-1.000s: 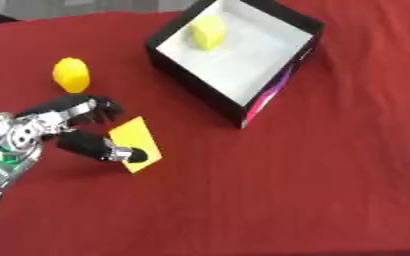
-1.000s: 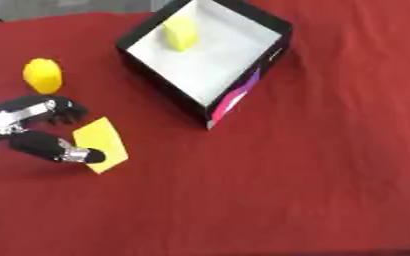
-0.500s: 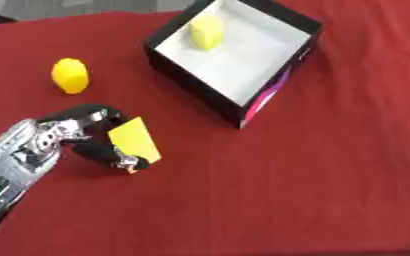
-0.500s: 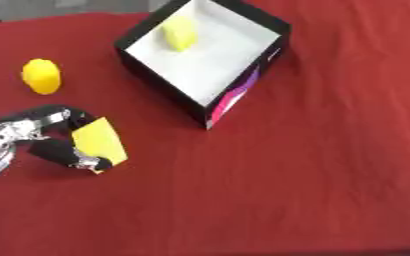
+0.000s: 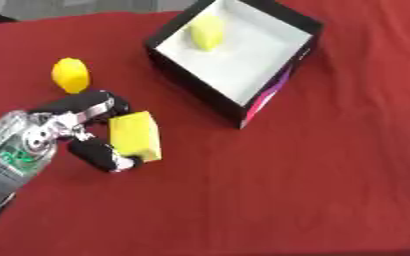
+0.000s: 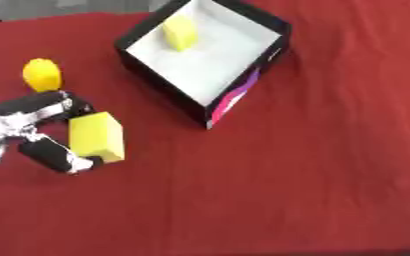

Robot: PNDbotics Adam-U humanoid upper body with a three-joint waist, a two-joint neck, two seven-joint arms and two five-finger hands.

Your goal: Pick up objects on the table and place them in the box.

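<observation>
**Operator:** Report the nearest item first. What is the left hand (image 5: pixel 73 131) doing?

**Technician:** The left hand is entering from the near left and is pinching a yellow block (image 5: pixel 136 136) between its curled fingers (image 5: pixel 84 102) on the far side and its thumb (image 5: pixel 103 155) on the near side. Whether the block is resting on the red table (image 5: pixel 313 190) or sitting just clear of it cannot be told. The right hand is showing in neither view.

**Operator:** What is lying beyond the hand?

**Technician:** A rounded yellow object (image 5: pixel 70 75) is sitting on the cloth just beyond the fingers, at the far left, apart from the hand and untouched.

**Operator:** And the box?

**Technician:** The black box (image 5: pixel 278 90) with the white interior is standing to the right of and beyond the hand, open side up. One yellow piece (image 5: pixel 205 31) is lying inside, toward its far-left corner.

**Operator:** Progress status?

**Technician:** By judgement, one item is placed, one is being held and needs carrying right and farther to the box, and one is waiting on the table. The task is looking roughly one-third complete.
</observation>
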